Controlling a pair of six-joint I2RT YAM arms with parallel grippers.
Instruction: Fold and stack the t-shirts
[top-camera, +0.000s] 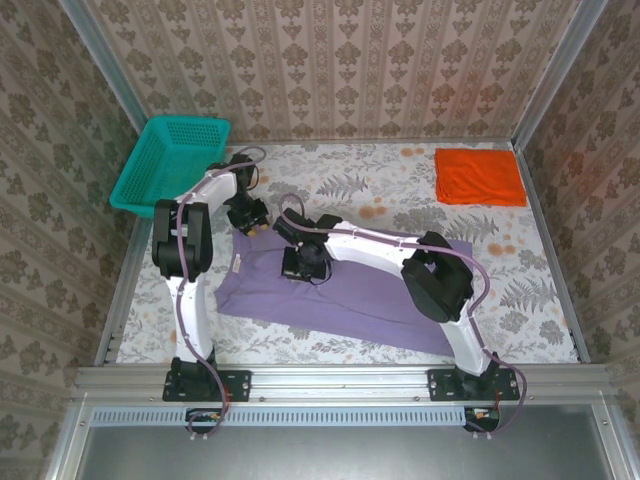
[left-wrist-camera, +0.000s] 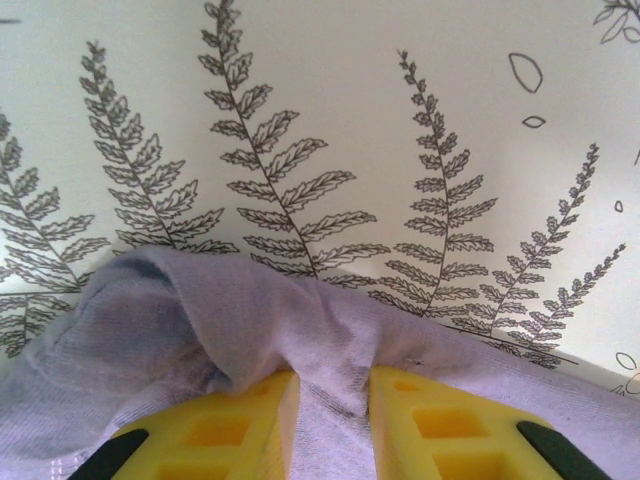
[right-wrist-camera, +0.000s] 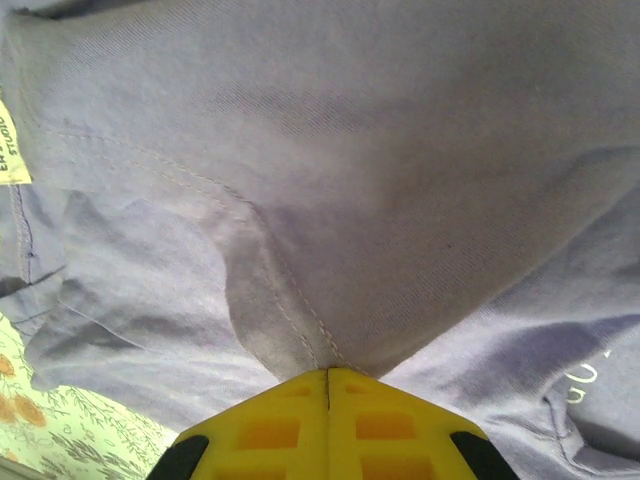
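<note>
Fern-print table (top-camera: 400, 190), as I see it: lavender t-shirt (top-camera: 370, 295) spread near the centre. My left gripper (left-wrist-camera: 333, 385) pinches a fold at its edge, and my right gripper (right-wrist-camera: 328, 375) is pressed together on a seam. Orange t-shirt (top-camera: 478, 177) is folded in the far right corner. Teal basket (top-camera: 170, 160) sits far left.

A fold of the lavender t-shirt (left-wrist-camera: 170, 320) rises between the left gripper's (left-wrist-camera: 332, 388) yellow fingers (left-wrist-camera: 440, 425), apparently pinched, with the fern-printed table cover (left-wrist-camera: 330, 100) beyond
</note>
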